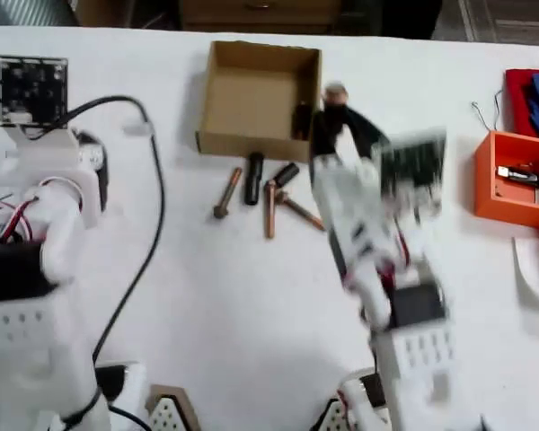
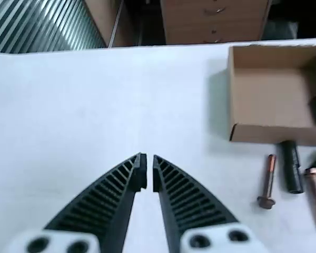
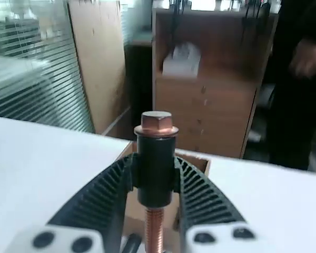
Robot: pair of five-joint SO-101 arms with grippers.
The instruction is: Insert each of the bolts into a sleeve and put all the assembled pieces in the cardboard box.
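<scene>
Lowering the assembled piece (image 3: 154, 158) into the cardboard box (image 1: 251, 99) is judged to be the step in hand. It would be done best if the piece were carried fully over the open top and brought low before the grip is let go, so that it is neither caught on the rim nor bounced out. The piece, a copper-coloured bolt (image 3: 157, 122) seated in a black sleeve (image 3: 154, 145), is held upright, head up and threaded end hanging below. It is clamped by the sleeve between the fingers of the right end effector (image 3: 154, 164), which is seen in the high view at the right wall of the box, about level with its rim. Just on the near side of the box, three loose bolts (image 1: 269, 208) and two loose sleeves (image 1: 254, 178) lie on the bench (image 1: 251, 314), so further assemblies are judged to remain. The left end effector (image 2: 146, 171) is held well to the left of the box, over bare bench, its fingers almost together with nothing between them.
</scene>
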